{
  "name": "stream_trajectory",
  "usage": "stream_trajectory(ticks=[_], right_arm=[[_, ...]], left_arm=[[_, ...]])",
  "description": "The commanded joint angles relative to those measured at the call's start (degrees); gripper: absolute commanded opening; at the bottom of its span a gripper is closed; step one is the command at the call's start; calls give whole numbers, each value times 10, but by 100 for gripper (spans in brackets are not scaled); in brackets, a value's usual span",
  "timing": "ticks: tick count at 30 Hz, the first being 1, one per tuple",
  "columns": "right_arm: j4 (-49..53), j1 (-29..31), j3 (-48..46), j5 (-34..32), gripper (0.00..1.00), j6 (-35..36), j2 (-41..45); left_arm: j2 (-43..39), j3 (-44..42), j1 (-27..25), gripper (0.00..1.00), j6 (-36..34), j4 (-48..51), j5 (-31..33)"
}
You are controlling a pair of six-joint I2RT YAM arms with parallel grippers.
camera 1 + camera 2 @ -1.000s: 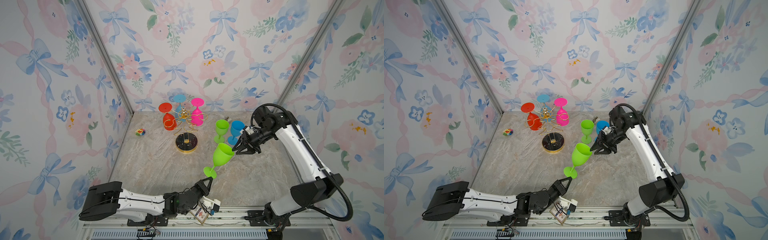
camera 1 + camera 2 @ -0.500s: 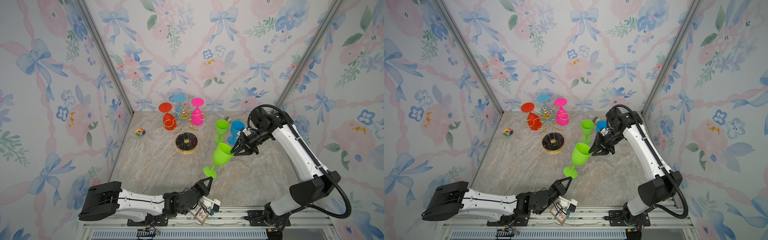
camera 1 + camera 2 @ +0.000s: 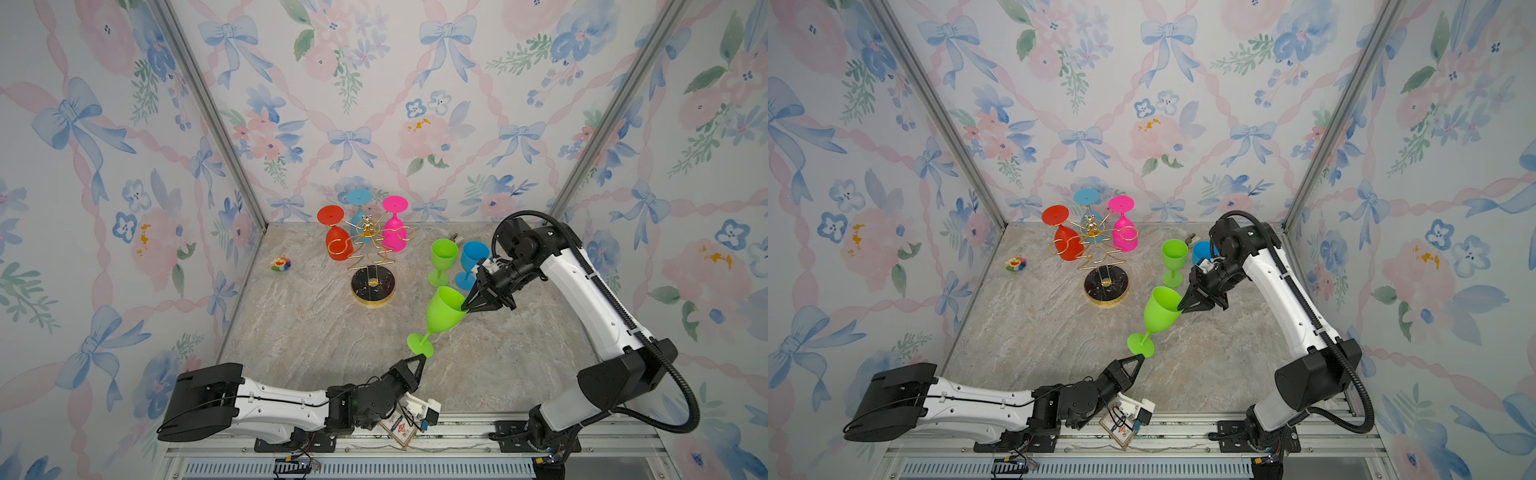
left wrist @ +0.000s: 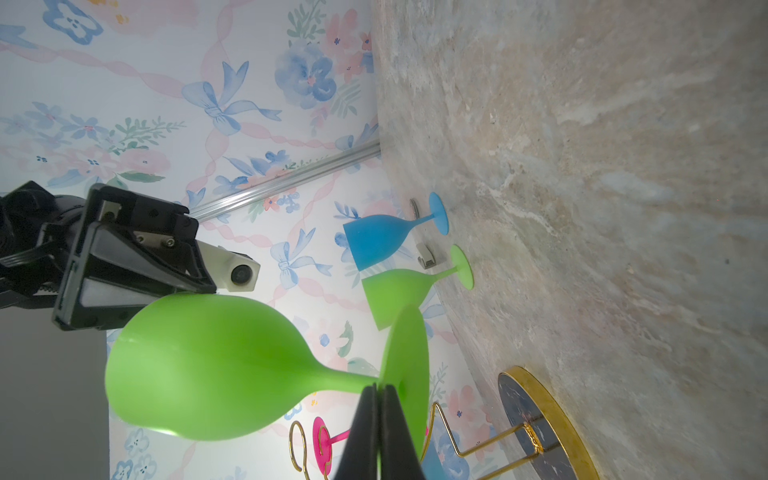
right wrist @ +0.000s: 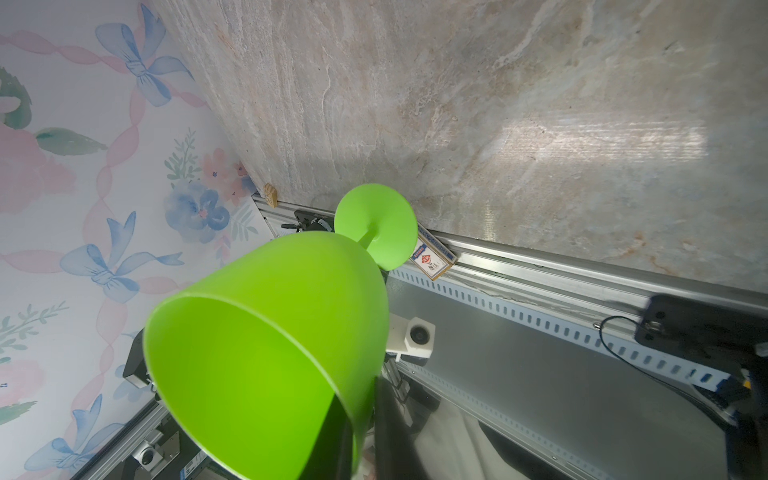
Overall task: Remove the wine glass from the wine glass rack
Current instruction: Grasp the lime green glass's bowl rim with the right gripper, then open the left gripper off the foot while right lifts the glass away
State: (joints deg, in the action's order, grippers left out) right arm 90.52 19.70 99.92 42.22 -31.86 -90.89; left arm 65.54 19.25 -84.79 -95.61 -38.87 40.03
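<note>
Top views: green glass held off the rack between both grippers

Green wine glass (image 3: 444, 309) is noted in both top views, tilted in the air over the tabletop (image 3: 316, 332), right of the middle and toward the front edge, bowl uppermost and foot lowest. A matte, opaque lime finish is seen, with a rounded bowl, a thin stem and a flat round foot.

Foot rim is pinched by the left gripper (image 3: 417, 362), jaws pressed flat together on it, as confirmed in the left wrist view. Bowl rim is straddled by the right gripper (image 3: 465, 305), set narrow, with one finger inside and one outside, closing on the wall.

Wine glass rack (image 3: 371, 254) is stood near the back edge, at the middle, well apart from the held glass. Gold wire loops, a zigzag stem and a black gold-rimmed base are recorded. Red glass (image 3: 337, 247), blue glass (image 3: 358, 197) and pink glass (image 3: 392, 239) are hung on it upside down.
</note>
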Motion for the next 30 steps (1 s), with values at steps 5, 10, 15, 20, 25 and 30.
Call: stream_trajectory(ticks=[5, 10, 15, 20, 25, 30], right_arm=[[20, 5, -22, 16, 5, 9, 3], [25, 2, -32, 17, 2, 14, 5], [35, -8, -19, 16, 0, 22, -3], [35, -11, -16, 12, 0, 25, -10], [36, -15, -18, 13, 0, 26, -11], [28, -28, -17, 3, 0, 26, -14]], left_arm=[[-10, -3, -5, 0, 1, 12, -5], [-19, -4, -4, 0, 6, 19, -4], [-33, -10, -5, 4, 13, 41, -4], [-41, -9, -4, 13, 16, 47, -7], [-51, -14, -4, 23, 22, 65, -9], [-59, -17, -4, 29, 32, 65, -12]])
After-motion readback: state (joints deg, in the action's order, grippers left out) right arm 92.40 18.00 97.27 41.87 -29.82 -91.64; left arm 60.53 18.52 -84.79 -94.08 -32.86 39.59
